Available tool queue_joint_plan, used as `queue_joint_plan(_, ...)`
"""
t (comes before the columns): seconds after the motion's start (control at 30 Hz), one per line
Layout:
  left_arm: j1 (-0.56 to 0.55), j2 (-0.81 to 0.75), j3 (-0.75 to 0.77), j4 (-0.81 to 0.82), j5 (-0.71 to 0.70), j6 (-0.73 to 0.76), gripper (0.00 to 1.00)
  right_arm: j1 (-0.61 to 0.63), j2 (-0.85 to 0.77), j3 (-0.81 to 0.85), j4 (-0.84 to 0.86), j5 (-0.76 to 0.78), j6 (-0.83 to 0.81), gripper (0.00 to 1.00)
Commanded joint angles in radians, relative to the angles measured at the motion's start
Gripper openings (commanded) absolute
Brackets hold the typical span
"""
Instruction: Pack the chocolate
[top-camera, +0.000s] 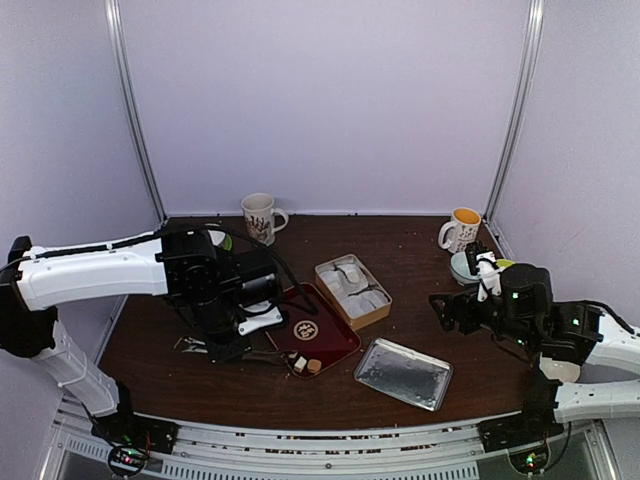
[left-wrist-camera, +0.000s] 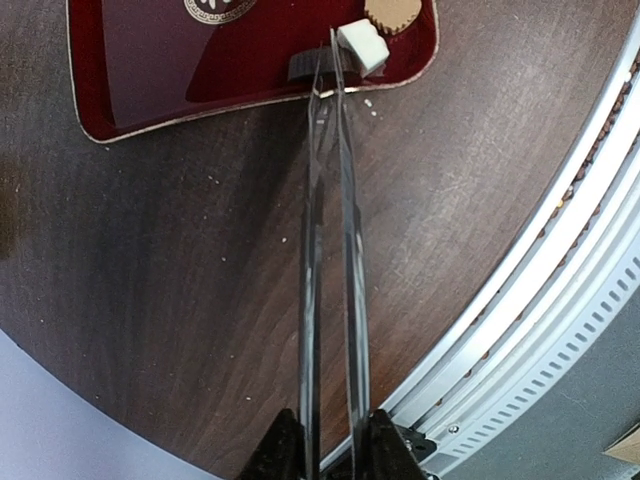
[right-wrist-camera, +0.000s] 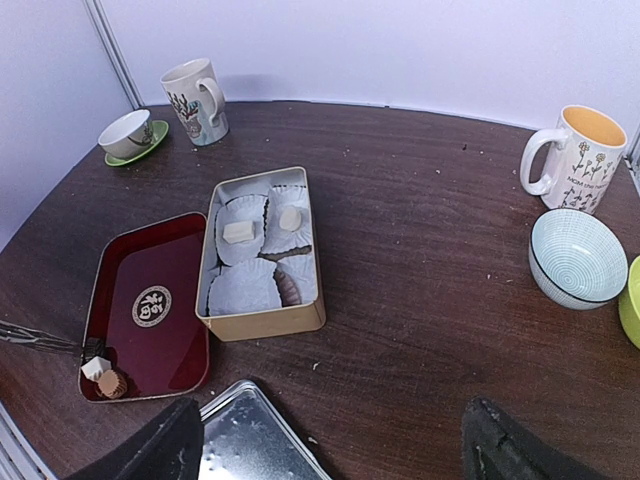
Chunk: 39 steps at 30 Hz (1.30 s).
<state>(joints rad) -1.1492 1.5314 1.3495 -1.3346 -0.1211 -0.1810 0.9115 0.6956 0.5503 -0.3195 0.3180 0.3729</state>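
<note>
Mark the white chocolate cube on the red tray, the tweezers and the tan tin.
white chocolate cube (left-wrist-camera: 362, 47), left wrist view, its top face.
tweezers (left-wrist-camera: 349, 250), left wrist view, middle of one blade.
tan tin (right-wrist-camera: 262, 322), right wrist view, its near outer wall.

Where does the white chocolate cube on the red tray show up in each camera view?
Top external: white cube at the red tray's near corner, low centre.
Left wrist: white cube top centre, beside the tips of the tweezers.
Right wrist: white cube far lower left.
Shared landmark: the brown piece right beside it on the tray.
</note>
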Motion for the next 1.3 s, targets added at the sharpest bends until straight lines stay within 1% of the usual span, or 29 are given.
queue_joint_plan(0.0,-0.004,-0.014,0.03,0.015,-0.039,0.002,0.24,-0.007,-0.002,0.001,0.003,0.014,0.005,0.9)
queue_joint_plan(0.67,0.0,0.029,0.004,0.071,-0.037,0.033,0.24,-0.007,0.004,0.008,-0.004,0.012,0.003,0.9)
queue_joint_plan(1.27,0.029,0.075,0.005,0.19,0.01,0.067,0.24,-0.008,0.006,0.02,-0.014,0.018,-0.003,0.9)
